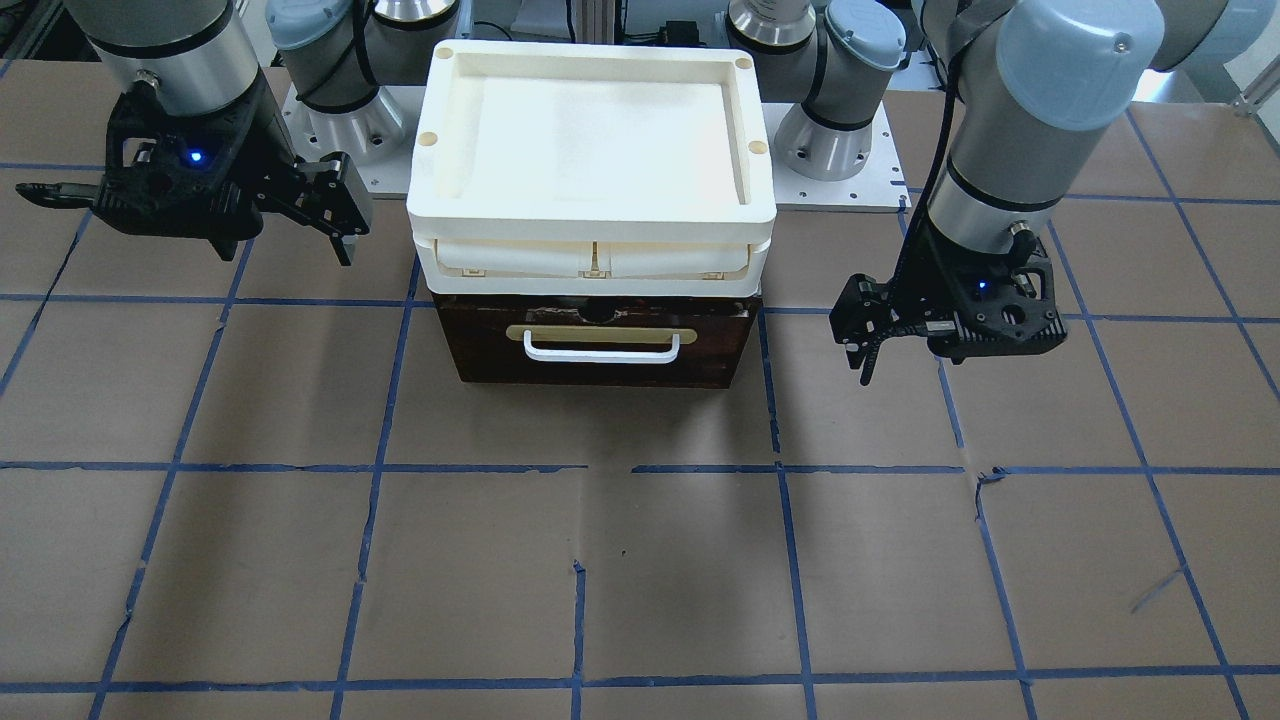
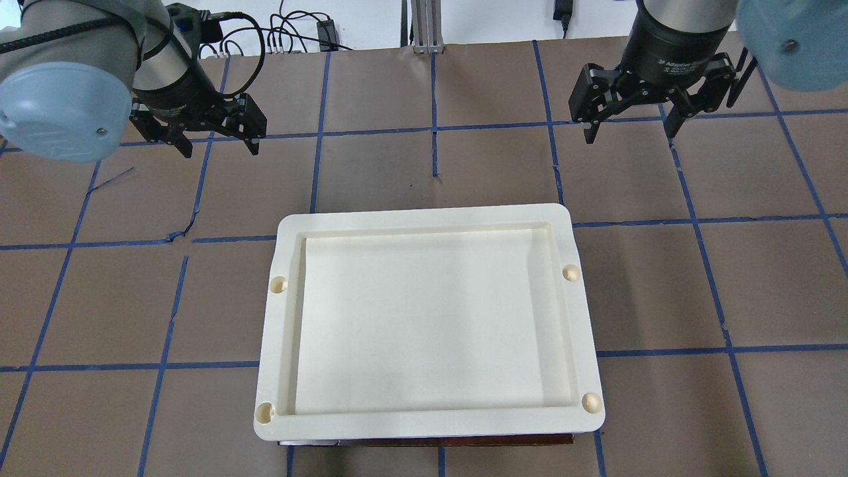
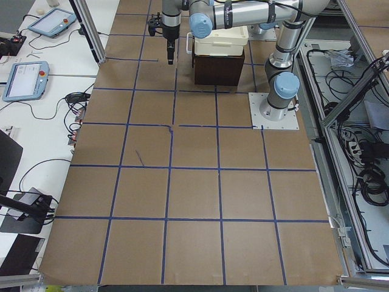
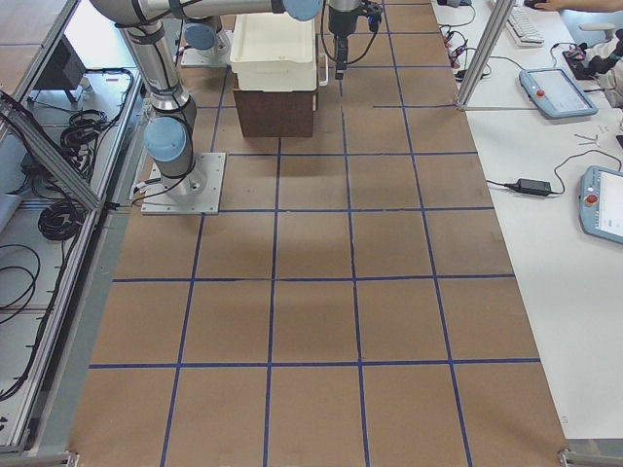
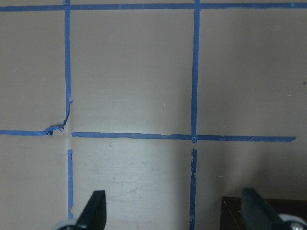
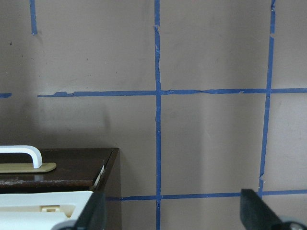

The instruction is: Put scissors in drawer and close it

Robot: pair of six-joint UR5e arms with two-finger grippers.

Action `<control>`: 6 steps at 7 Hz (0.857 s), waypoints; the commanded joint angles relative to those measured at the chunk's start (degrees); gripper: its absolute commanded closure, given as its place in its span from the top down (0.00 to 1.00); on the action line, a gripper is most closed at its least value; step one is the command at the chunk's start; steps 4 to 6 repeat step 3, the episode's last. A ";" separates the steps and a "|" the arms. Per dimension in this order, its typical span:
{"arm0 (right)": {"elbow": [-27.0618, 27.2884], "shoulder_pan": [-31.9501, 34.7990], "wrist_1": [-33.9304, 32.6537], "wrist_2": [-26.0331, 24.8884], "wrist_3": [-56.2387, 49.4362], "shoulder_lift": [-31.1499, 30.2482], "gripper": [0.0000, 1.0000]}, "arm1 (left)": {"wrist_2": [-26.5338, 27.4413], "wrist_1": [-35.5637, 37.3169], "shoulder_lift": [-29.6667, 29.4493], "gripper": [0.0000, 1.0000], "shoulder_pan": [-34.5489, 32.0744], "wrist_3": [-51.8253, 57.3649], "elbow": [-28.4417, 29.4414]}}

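Observation:
The drawer (image 1: 600, 372) is shut; its dark brown front with brass plate and white bar handle (image 1: 602, 352) faces the table's middle. It also shows in the right wrist view (image 6: 72, 167). The scissors show in no view. My left gripper (image 2: 220, 142) is open and empty above bare table to the drawer's left. In the left wrist view (image 5: 175, 215) its fingers stand wide apart. My right gripper (image 2: 629, 131) is open and empty above the table to the drawer's right. In the right wrist view (image 6: 175, 215) its fingers are also wide apart.
A cream plastic tray-topped unit (image 2: 424, 215) sits on top of the drawer's case and hides it from above. The brown table is marked with a blue tape grid (image 1: 780, 470). The arm bases (image 1: 840, 150) stand behind the unit.

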 commanded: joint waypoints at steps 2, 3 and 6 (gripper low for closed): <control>0.06 0.14 -0.06 -0.02 0.00 0.00 1.00 | 0.00 -0.01 0.00 1.00 0.00 -0.20 -0.04; 0.15 0.23 -0.24 -0.02 0.00 0.00 1.00 | 0.00 -0.01 0.00 1.00 0.00 -0.20 -0.04; 0.15 0.23 -0.24 -0.02 0.00 0.00 1.00 | 0.00 -0.01 0.00 1.00 0.00 -0.20 -0.04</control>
